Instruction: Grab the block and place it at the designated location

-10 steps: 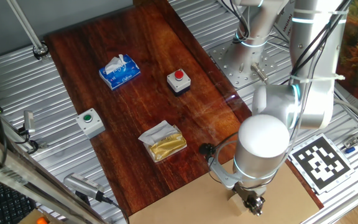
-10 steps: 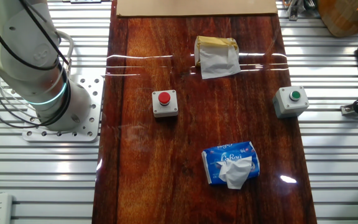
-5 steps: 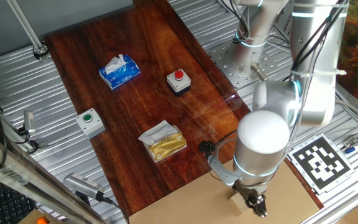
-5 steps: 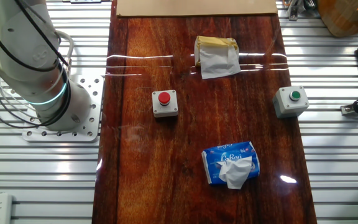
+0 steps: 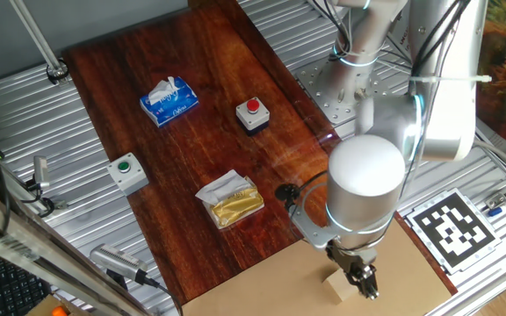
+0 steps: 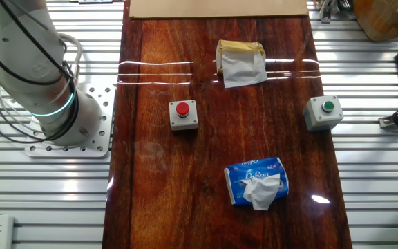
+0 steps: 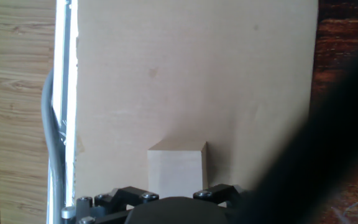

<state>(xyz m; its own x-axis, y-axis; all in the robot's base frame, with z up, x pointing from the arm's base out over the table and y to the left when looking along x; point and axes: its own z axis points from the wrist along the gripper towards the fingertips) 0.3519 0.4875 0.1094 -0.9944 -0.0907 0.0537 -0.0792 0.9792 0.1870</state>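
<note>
Block (image 5: 338,285) sits on the cardboard sheet (image 5: 262,285), just beside the fingers (image 5: 365,288); they are open and do not grip it, so no release remains

We see a pale tan block (image 5: 338,286) on tan cardboard (image 5: 279,285), a red-brown board (image 5: 200,114), a blue tissue pack (image 5: 169,101), red (image 5: 253,106) and green buttons (image 5: 126,164).

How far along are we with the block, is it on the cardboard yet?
The block already sits on the cardboard sheet, so the carry looks done. The hand is right beside or over it; the fingers are open, not clamped on it. Left to do: lift the hand away. The sheet's centre mark isn't clearly visible, so exact placement is unconfirmed.
</note>
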